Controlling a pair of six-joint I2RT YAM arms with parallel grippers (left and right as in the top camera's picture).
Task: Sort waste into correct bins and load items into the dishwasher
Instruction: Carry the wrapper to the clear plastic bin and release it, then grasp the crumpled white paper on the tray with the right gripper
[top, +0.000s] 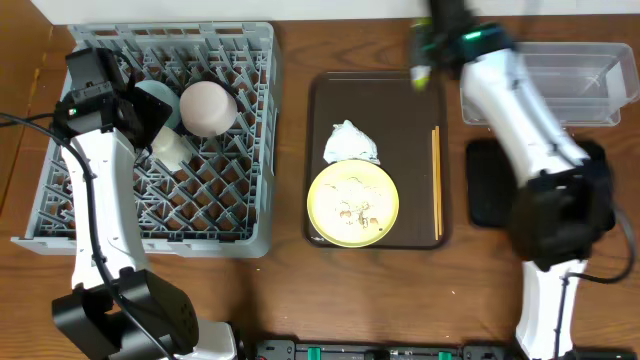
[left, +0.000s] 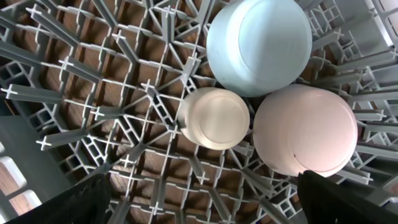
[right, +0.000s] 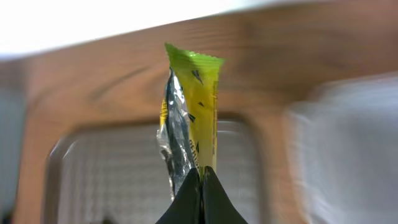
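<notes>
Right hand (right: 200, 182) clenching yellow-green wrapper (right: 194, 106) over brown tray (top: 395, 110); waste-sorting underway. Next: swinging over clear tub (top: 590, 108), releasing. Left hand (left: 202, 208) spread wide above rack (left: 93, 93).

Two bowls (top: 207, 107), one cup (top: 170, 147), one plate (top: 352, 203), one rack (top: 200, 215)

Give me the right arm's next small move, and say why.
Probably swing right, over the clear tub, before opening. The right gripper is shut on the yellow-green wrapper, held over the brown tray at its far edge, just left of that tub.
</notes>
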